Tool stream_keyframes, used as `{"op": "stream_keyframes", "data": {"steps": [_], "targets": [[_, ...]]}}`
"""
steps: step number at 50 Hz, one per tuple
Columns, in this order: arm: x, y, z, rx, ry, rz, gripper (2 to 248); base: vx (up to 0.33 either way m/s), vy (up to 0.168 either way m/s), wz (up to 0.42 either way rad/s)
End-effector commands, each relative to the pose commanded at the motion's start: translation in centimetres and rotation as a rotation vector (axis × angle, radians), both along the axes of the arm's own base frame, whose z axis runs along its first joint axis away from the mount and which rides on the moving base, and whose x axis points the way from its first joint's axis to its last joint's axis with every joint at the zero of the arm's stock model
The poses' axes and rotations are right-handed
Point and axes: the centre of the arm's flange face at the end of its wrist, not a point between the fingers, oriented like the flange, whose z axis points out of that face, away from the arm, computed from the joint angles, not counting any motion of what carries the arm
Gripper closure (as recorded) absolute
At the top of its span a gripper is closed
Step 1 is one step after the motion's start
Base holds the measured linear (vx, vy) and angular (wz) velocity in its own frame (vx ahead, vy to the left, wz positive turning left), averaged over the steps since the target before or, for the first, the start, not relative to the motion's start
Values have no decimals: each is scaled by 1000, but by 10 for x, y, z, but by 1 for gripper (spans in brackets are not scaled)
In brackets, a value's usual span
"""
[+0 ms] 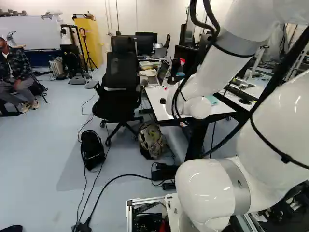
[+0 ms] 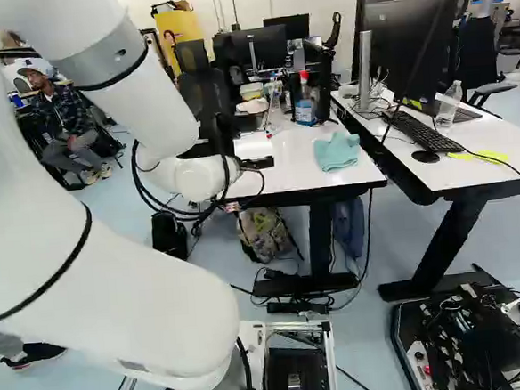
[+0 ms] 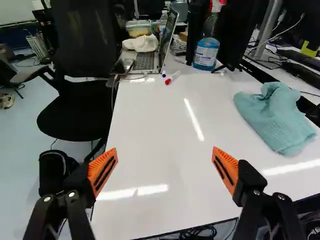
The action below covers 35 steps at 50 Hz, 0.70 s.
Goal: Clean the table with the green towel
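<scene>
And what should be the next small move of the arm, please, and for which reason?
I would probably shift the open fingers sideways and a little forward, towards the green towel, before any lowering. They stand wide apart, holding nothing, and the gap between them faces the white table top, while the towel lies crumpled on it, farther ahead and off to one side.

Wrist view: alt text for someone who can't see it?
Open, empty gripper facing a white table; green towel crumpled ahead, off to one side. Farther on, a marker, laptop and bottle of blue liquid. A black chair stands beside the table.
</scene>
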Motion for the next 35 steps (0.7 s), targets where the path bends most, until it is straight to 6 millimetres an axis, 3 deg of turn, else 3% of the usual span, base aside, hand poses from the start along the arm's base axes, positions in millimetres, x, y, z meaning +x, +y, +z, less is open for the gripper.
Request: {"op": "stream_keyframes", "data": {"steps": [35], "targets": [[-49, 16, -20, -6, -84, 53, 3, 0, 0, 0]]}}
